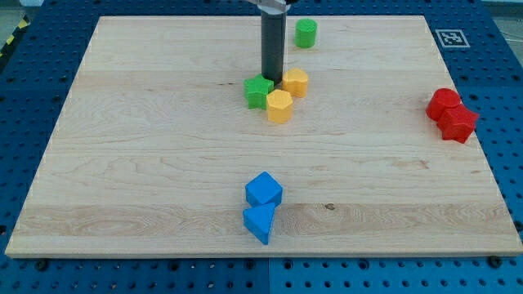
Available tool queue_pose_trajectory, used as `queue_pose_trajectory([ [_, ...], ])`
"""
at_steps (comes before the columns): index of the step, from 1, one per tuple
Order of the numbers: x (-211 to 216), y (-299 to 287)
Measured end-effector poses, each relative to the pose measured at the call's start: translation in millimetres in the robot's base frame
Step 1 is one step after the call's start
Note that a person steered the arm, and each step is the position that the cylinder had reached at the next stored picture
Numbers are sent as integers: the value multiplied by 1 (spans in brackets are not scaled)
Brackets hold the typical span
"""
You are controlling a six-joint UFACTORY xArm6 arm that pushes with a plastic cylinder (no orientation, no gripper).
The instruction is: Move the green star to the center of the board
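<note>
No claw shows on this arm, only the rod. My tip [271, 78] touches the green star [258, 91] at its 1 o'clock edge. The star lies on the desk [147, 163], just above centre, touching a yellow block [279, 106] at 4 o'clock.

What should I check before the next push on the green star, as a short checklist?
1. My tip close to the green star: ok, it stands just at the star's upper right.
2. Tip actually touching the star: cannot tell.
3. Star at the board center: not ok, it sits above center.
4. Star free of neighbours: not ok, two yellow blocks crowd its right side.
5. Path down toward center: ok, bare wood lies below the star.
6. Blue blocks out of the way: ok, they lie far below.
</note>
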State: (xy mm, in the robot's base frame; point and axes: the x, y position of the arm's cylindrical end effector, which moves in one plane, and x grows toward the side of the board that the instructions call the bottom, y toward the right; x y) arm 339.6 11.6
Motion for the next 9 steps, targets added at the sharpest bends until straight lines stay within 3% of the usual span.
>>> queue_pose_trajectory([
  [1, -57, 0],
  [2, -66, 20],
  [4, -50, 97],
  [5, -41, 105],
  [7, -38, 14],
  [9, 47, -14],
])
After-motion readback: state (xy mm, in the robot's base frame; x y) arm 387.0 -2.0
